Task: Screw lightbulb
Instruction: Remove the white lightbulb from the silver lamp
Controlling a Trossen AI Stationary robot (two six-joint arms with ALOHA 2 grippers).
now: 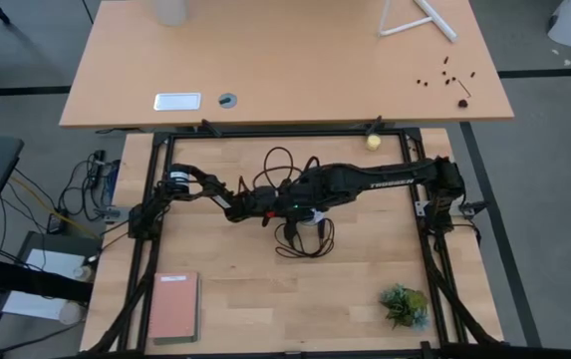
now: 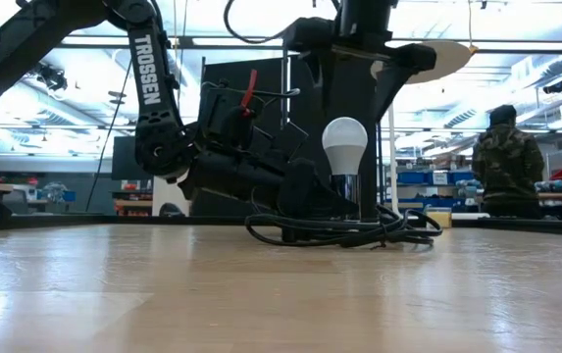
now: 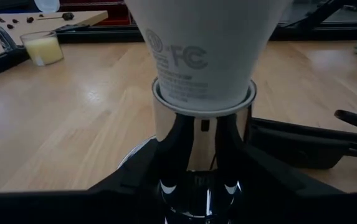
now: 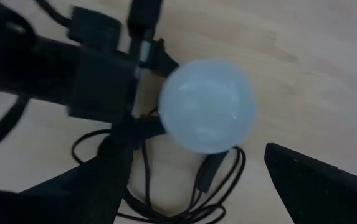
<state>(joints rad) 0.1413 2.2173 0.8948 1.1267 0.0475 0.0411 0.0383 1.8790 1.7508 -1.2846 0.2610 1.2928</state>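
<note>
You will find the lightbulb (image 2: 345, 145) standing upright in a shiny chrome socket (image 3: 202, 149) near the middle of the counter (image 1: 365, 289), dome up, with a black cord (image 2: 344, 231) coiled on the wood around the base.

Your left gripper (image 3: 200, 186) lies low at counter level, reaching in from the left. Its two dark fingers (image 3: 134, 186) sit on either side of the chrome socket below the bulb's neck; you cannot tell from these views whether they are pressing on the metal or merely flanking it.

Your right gripper (image 4: 197, 186) hangs directly above the bulb, pointing down at the dome. Its fingers (image 4: 315, 180) are spread wide, one on each side of the bulb, and touch nothing.

Elsewhere on the counter you have a pink book (image 1: 174, 305) at the near left corner and a small green plant (image 1: 405, 304) at the near right. A person (image 2: 507, 162) stands in the room beyond.
</note>
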